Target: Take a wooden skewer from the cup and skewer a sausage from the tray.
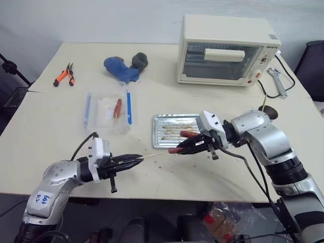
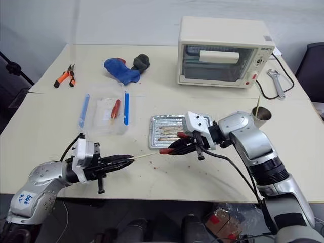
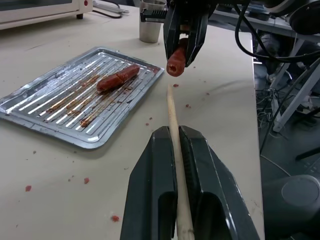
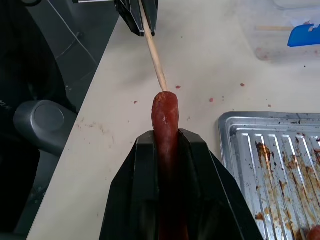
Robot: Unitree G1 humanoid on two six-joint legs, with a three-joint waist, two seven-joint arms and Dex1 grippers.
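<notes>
Gripping the wooden skewer (image 1: 152,156), your left gripper (image 1: 132,161) aims its tip at the sausage (image 1: 178,149). Your right gripper (image 1: 190,147) clamps that sausage just off the tray (image 1: 159,132), a small gap remaining.

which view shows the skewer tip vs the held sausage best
The right wrist view: the wooden skewer runs from the left pincer right up to the end of the sausage clamped in the right pincer. The left wrist view shows a gap between tip and sausage end; the head views show both small, side-on.
</notes>
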